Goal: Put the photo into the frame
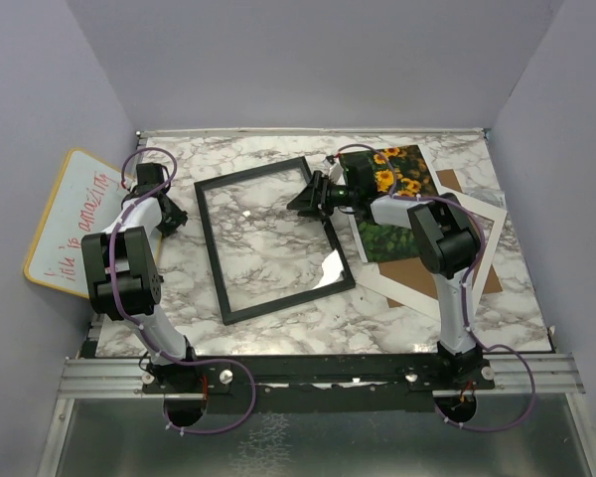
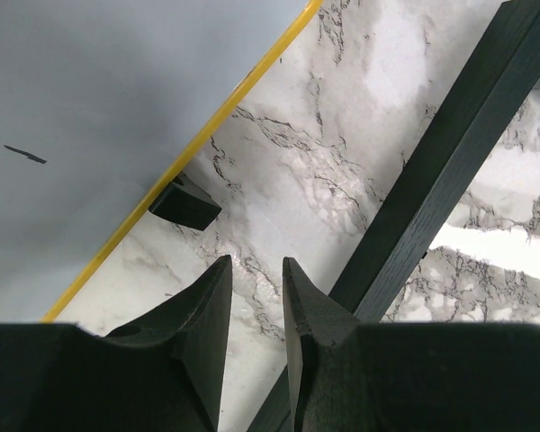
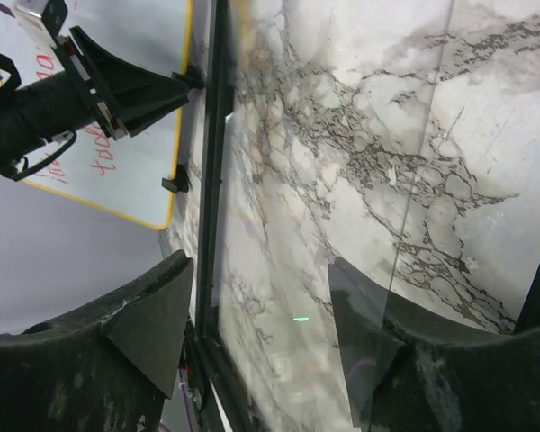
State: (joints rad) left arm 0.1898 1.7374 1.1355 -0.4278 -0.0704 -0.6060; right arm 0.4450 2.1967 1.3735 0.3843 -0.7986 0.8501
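Hovering over the frame at its upper right edge, right fingers gape empty; left fingers, slightly parted, hold nothing; photo lies upper right.

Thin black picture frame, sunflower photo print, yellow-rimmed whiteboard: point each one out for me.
Thin black picture frame [image 1: 211, 250]: top external view, on its left rail.
Sunflower photo print [image 1: 407, 169]: top external view, on the yellow blooms.
Yellow-rimmed whiteboard [image 1: 74, 214]: top external view, on its white writing surface.

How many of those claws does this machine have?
2. The left claw is beside the frame's left edge, near the whiteboard; the right claw is over the frame's right edge, by the photo. None looks hidden.
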